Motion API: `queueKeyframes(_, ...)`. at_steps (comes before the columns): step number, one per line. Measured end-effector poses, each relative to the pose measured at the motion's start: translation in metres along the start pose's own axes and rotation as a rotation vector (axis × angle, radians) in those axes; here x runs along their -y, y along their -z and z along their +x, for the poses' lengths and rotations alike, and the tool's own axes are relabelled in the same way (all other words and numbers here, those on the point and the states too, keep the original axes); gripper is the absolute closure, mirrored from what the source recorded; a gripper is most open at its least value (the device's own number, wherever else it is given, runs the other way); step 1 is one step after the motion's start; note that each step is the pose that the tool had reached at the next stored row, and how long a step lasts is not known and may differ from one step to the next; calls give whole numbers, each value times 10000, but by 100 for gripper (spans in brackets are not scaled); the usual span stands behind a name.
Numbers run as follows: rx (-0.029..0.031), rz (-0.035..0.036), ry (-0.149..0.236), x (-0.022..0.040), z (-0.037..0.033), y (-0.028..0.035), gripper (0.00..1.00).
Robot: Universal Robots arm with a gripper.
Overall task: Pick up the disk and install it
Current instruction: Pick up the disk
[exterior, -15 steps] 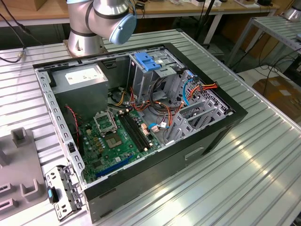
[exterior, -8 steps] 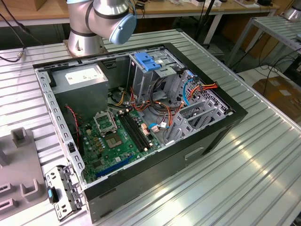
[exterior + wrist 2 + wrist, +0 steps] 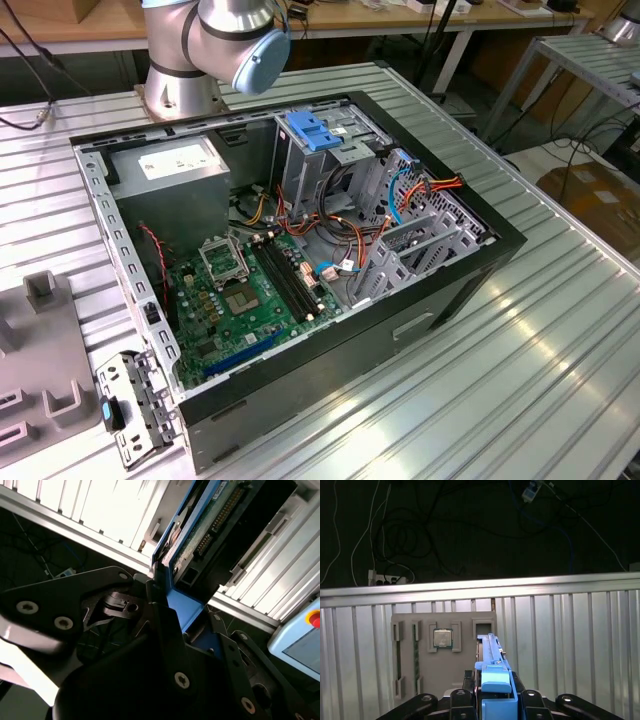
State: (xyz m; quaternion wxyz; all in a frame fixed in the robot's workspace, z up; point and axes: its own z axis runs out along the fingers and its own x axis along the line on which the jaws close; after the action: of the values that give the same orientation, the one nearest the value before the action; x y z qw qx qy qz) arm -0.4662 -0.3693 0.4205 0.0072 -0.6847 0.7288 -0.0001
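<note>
Pick-up stage, by the look of it: disk pinched at its blue end tab by the gripper, fingers pressed in from either side of the tab, seen in both wrist views. Held edge-on just above the grey tray on the slatted table; cannot tell whether fully clear of its slot. In the second wrist view, circuit-board face and blue rails pointing away from the gripper. Install not yet done. Judged need for it: rails squared to a free bay in the drive cage, with no snagging on the orange and blue cables. Containers: tray with one chip seated in a pocket; computer case lying open on the table, holding motherboard, power supply, drive cage and cables, plus a light-blue latch plate on top of the cage at the end nearer the arm.
</note>
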Motion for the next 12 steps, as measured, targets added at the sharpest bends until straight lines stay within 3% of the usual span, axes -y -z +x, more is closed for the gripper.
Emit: queueKeyframes(12,-1,0,0,1,-1,65,63)
